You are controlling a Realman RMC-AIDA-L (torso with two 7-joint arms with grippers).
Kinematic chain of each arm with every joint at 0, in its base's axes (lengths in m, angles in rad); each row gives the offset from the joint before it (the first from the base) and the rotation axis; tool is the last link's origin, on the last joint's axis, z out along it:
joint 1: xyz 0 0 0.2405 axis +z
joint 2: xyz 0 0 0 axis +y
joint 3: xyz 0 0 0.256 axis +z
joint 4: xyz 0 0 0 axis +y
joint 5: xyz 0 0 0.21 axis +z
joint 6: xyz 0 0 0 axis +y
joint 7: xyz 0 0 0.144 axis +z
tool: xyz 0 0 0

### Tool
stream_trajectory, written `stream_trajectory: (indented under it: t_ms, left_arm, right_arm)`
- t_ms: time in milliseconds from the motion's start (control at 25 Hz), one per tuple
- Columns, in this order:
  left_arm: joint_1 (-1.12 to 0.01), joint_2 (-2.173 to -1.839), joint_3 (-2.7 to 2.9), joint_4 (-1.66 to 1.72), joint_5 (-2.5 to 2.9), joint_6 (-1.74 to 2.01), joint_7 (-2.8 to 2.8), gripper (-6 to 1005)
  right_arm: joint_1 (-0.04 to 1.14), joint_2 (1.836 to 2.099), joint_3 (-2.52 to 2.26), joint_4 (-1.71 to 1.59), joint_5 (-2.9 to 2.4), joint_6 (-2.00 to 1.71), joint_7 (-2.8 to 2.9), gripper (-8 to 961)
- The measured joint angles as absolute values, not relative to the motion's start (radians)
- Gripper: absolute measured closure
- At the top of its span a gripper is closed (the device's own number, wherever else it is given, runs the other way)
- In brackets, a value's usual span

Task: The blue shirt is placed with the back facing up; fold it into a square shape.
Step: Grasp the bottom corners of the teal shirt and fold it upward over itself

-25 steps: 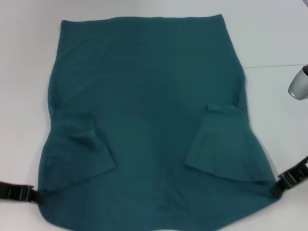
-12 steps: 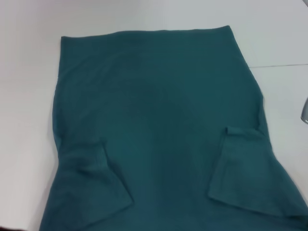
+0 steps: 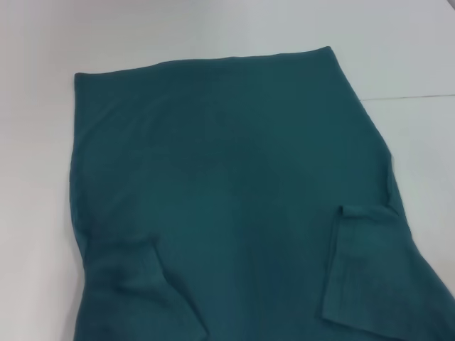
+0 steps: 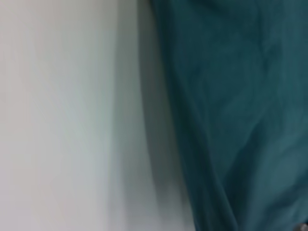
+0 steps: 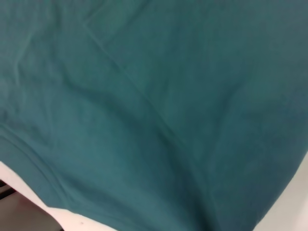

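While the shirt (image 3: pixel 234 192) lies spread on the white table (image 3: pixel 43 142), its 2 sleeves (image 3: pixel 370 270) are folded inward onto the body. Both grippers' fingers are shut or nearly so. Both wrist views show mostly teal cloth and table.

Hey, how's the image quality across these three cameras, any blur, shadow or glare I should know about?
Head view: even light, the blue shirt fairly sharp on the white table, no glare. Left wrist view: soft and smeared, with a dark shadow band on the table beside the shirt's edge. Right wrist view: close on fabric, seams readable but soft.
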State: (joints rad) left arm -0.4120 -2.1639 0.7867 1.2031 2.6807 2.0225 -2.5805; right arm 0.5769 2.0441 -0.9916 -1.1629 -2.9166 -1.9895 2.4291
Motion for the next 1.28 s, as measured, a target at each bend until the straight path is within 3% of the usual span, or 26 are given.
stream_trajectory:
  t_ms: [600, 920, 1280]
  left_arm:
    - [-0.463, -2.154, 0.756, 1.140, 2.533, 2.013, -2.572, 984]
    - [-0.550, -2.098, 0.625, 1.103, 2.490, 1.928, -2.519, 984]
    - [-0.621, -2.054, 0.588, 1.073, 2.410, 1.773, -2.494, 983]
  right_arm:
    - [0.613, 2.058, -0.849, -1.215, -2.907, -1.972, 2.341, 896]
    - [0.651, 2.037, -0.715, -1.230, -2.842, -1.852, 2.348, 897]
    - [0.678, 2.034, -0.677, -1.200, -2.767, -1.681, 2.413, 896]
